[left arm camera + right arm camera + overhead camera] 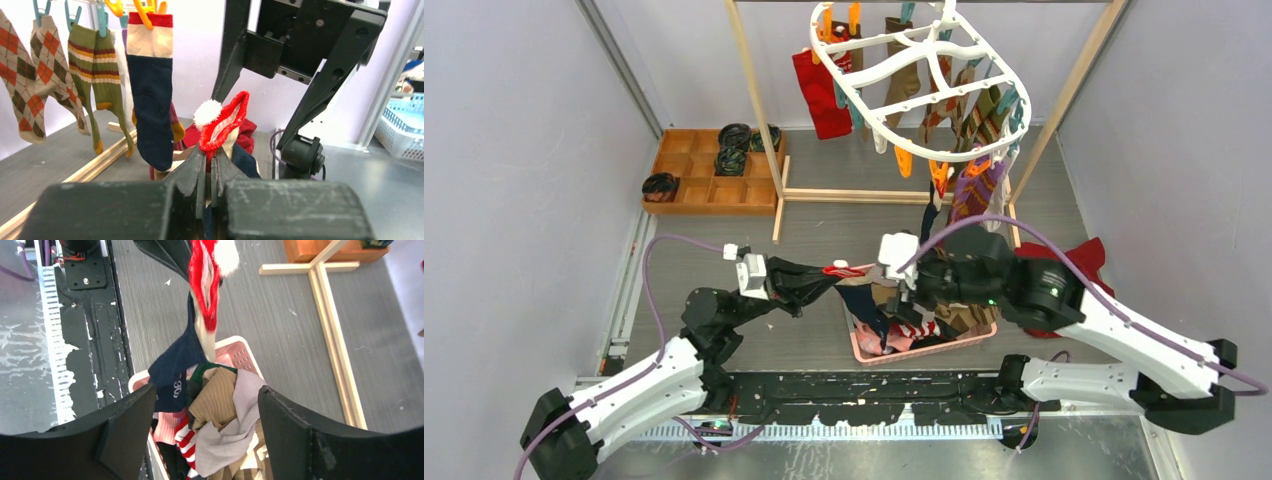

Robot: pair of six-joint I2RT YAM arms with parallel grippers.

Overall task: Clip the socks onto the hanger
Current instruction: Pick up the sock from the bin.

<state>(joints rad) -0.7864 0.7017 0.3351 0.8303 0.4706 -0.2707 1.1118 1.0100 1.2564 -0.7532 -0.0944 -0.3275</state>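
Left gripper (210,155) has its 2 fingers pressed together on the red cuff of the pompom sock (223,121). From that pinch the sock's cream band and navy body hang down. Facing it from the opposite side, the right gripper (205,392) has its jaws spread wide and holds nothing; the cuff lies ahead of its fingertips.

Far beyond both grippers and above them stands the wooden rack (754,90). The hanger (924,97) hangs tilted from its top rail, and socks (824,95) are pegged to it by orange and teal clips. From the left wrist, 2 argyle socks (30,75), 2 green striped ones (95,75) and a navy one (150,100) dangle up and to the left of the pinched cuff.

Well to the left of the left gripper, past the rack's foot, sits a wooden tray (709,185) holding black rolls (734,135). A red cloth (1089,255) lies behind the right arm.

Directly below the 2 grippers sits the pink basket (924,345), heaped with loose socks (220,400): tan, grey, and red-and-white striped. The pompom sock's navy foot reaches down to that heap.
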